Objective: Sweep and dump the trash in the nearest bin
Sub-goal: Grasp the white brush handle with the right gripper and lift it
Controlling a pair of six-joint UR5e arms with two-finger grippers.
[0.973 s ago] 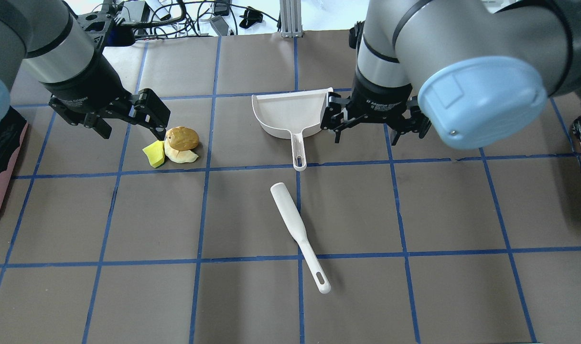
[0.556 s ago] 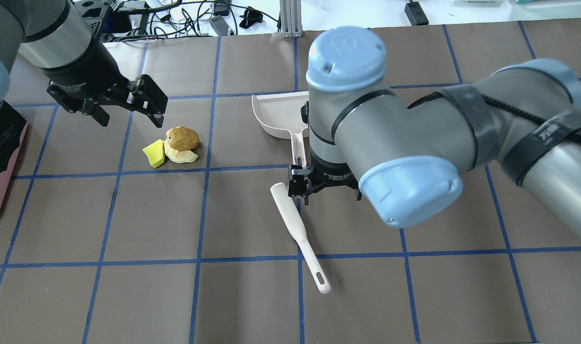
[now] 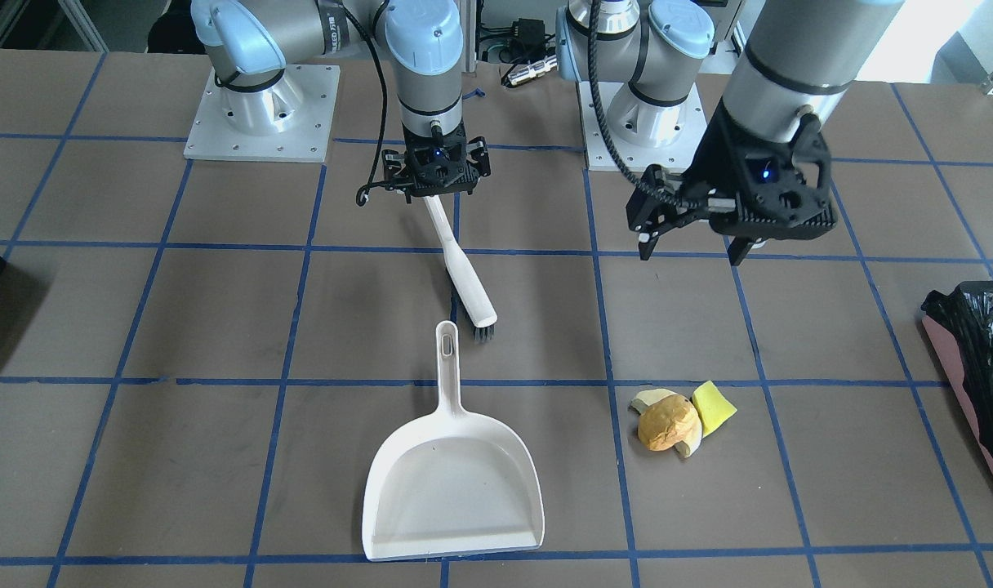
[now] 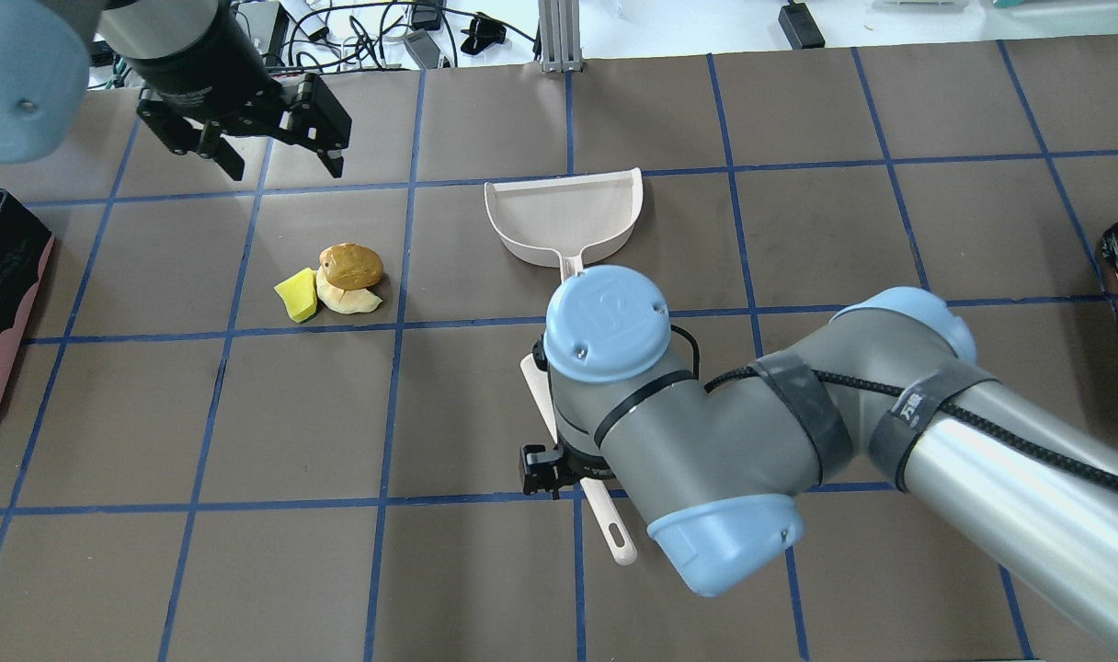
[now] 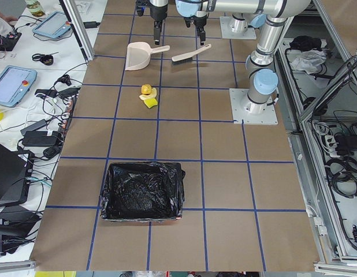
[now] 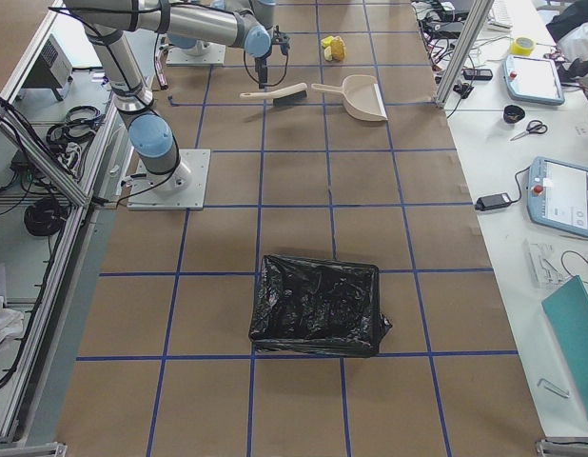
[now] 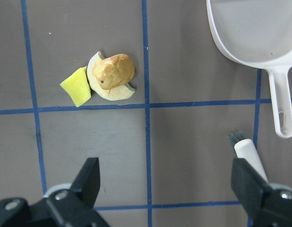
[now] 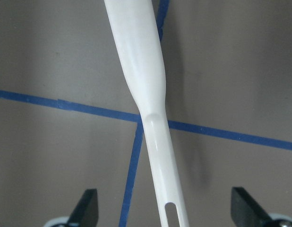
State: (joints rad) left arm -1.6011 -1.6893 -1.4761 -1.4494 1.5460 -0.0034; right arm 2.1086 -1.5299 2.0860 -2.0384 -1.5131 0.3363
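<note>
Right gripper [image 3: 437,181] parted well above brush [image 3: 464,278] handle, table [image 3: 219,310] centre | left gripper [image 3: 692,251] released, empty | risk: off-centre pinch twists slim handle loose

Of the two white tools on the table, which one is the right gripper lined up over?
The brush: the long, narrow one with dark bristles. The right gripper, open, is well above its handle; the wide dustpan lies apart, untouched.

Bright, even light; soft shadows
</note>
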